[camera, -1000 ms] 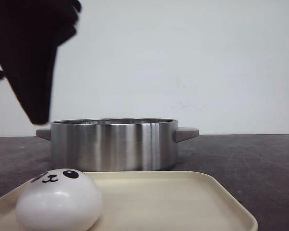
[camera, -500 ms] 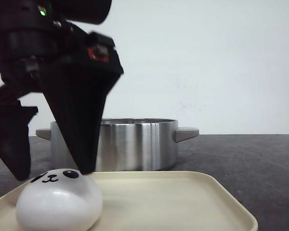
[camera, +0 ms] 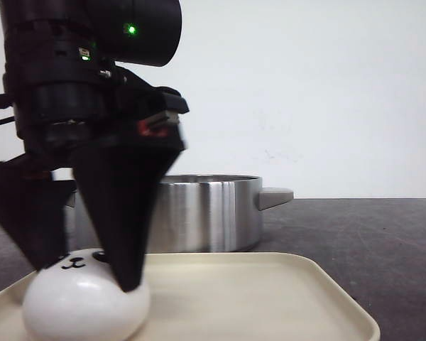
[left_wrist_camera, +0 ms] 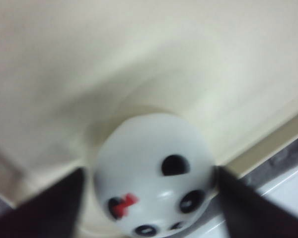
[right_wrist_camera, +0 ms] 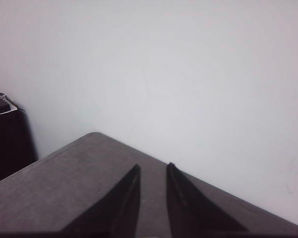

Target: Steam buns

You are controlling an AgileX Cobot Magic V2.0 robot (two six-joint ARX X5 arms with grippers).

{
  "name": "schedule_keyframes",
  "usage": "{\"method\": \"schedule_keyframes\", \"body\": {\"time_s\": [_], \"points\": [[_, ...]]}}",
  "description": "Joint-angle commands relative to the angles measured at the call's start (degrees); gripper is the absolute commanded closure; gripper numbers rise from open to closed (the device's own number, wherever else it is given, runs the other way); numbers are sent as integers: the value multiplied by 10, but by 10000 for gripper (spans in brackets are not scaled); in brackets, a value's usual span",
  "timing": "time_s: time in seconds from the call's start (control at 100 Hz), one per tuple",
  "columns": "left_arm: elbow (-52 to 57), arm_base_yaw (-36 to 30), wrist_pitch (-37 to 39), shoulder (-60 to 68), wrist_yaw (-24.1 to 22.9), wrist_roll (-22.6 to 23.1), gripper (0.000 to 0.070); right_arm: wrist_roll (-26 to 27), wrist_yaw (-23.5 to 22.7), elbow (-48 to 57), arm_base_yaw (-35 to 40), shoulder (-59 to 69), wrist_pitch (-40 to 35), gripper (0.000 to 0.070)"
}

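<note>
One white bun (camera: 78,312) with a black panda face sits at the near left corner of the cream tray (camera: 270,284). My left gripper (camera: 85,277) is down over it, open, with one black finger on each side. In the left wrist view the bun (left_wrist_camera: 149,148) fills the gap of the left gripper (left_wrist_camera: 150,171). The fingers (left_wrist_camera: 238,203) are close to its sides; the blur hides whether they touch. A small red mark shows on the bun's face. My right gripper (right_wrist_camera: 153,166) is slightly open, empty, above the dark table.
A steel pot (camera: 199,213) with side handles stands just behind the tray on the dark table (camera: 369,234). The tray (left_wrist_camera: 139,59) shows bare cream surface beyond the bun. A white wall lies behind.
The left gripper has come down from the upper left and now straddles the bun on the tray. The bun, tray and pot have not moved.
</note>
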Motion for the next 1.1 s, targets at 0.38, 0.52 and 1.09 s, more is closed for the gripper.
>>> {"method": "schedule_keyframes", "body": {"time_s": [0.38, 0.52, 1.09], "points": [[8, 1, -21, -32, -19, 51, 690, 53, 24, -50, -35, 32, -47, 686], [9, 16, -19, -115, -23, 46, 690, 60, -3, -95, -91, 40, -47, 690], [125, 59, -69, -358, -80, 3, 690, 66, -100, -139, -229, 239, 74, 689]]}}
